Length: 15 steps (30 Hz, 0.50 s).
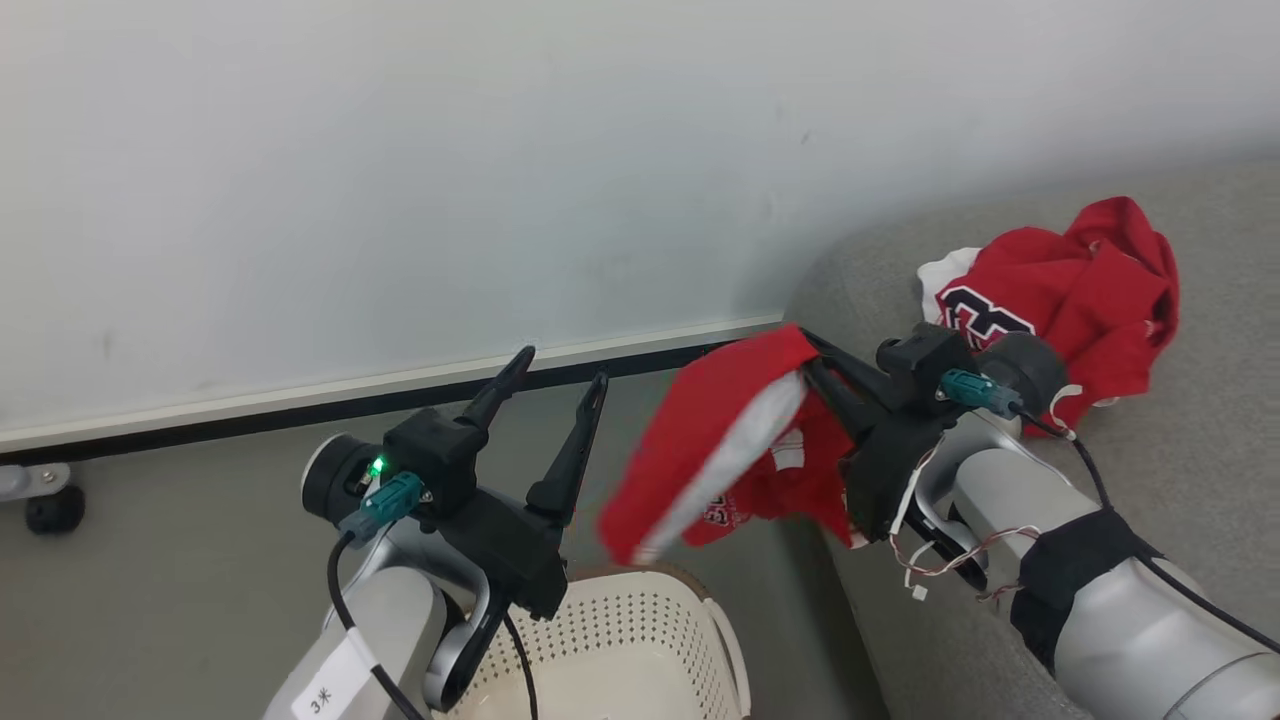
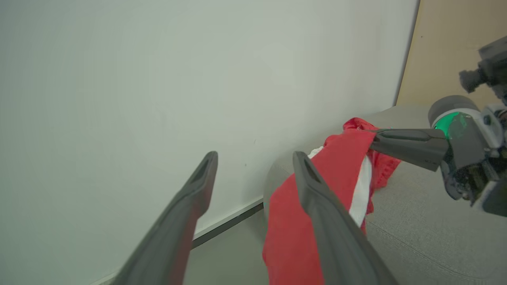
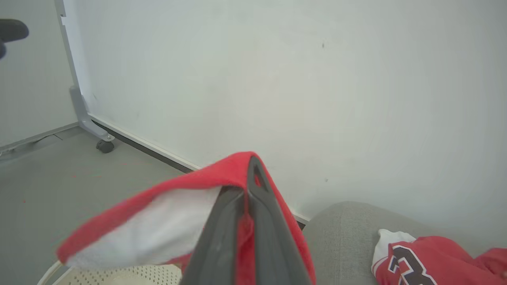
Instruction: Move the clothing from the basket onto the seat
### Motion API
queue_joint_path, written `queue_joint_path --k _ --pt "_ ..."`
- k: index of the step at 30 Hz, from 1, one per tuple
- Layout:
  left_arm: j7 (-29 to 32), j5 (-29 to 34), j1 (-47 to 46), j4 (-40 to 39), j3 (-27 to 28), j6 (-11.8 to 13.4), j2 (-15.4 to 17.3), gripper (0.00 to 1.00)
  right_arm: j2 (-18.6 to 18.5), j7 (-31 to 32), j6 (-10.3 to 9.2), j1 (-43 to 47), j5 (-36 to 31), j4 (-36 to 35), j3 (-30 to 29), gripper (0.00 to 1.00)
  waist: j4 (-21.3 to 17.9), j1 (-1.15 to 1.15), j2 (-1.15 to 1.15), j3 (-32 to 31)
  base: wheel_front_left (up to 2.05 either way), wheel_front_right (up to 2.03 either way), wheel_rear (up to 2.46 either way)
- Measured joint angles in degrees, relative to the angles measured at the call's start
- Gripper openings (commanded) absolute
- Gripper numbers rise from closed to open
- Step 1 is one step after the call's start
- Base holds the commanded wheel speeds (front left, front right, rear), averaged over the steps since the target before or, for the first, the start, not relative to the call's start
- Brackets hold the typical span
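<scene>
- My right gripper (image 1: 812, 358) is pinched tight on a red-and-white garment (image 1: 700, 440). In the right wrist view the two fingers (image 3: 222, 237) lie pressed together with red cloth between them.
- My right forearm comes in from the lower right of the head view, lying over the front edge of the grey sofa (image 1: 1200, 450). The fingers point up and to my left, away from the cushion.
- The held garment drapes off the fingertips and hangs in the air beside the sofa's rounded end, above the far side of the basket (image 1: 640, 610). It touches neither. Its white panel faces down and it looks blurred.
- My left gripper (image 1: 562, 368) is spread wide with nothing between the fingers. It points up toward the white wall panel (image 1: 400, 180).
- My left arm rises from the bottom of the head view, its wrist over the basket's far left rim. What I can see of the perforated basket wall and floor has no cloth on it.
- In the left wrist view the held garment (image 2: 293, 221) hangs just past my right-hand finger (image 2: 328, 221).
- A numbered jersey (image 1: 1070, 290) lies crumpled on the sofa seat behind my right wrist, with its dark number facing up.
- A black caster (image 1: 55, 510) stands on the grey floor (image 1: 200, 520) at the panel's foot.
</scene>
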Motion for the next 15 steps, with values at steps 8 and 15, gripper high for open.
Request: queue_joint_path --k 8,15 --pt "-1.48 -0.52 4.48 -0.04 -0.65 0.00 -0.16 1.00 -4.08 0.00 0.00 -0.42 -0.02 -2.10 -0.48 0.00 -5.20 0.00 0.00 -0.88 0.00 0.00 0.00" --pt "-2.38 -0.87 7.68 -1.08 -1.81 0.47 -1.34 1.00 -7.61 0.00 0.00 -0.83 -0.62 -4.46 -1.18 0.00 -10.40 0.00 0.00 -1.61 0.00 0.00 0.00"
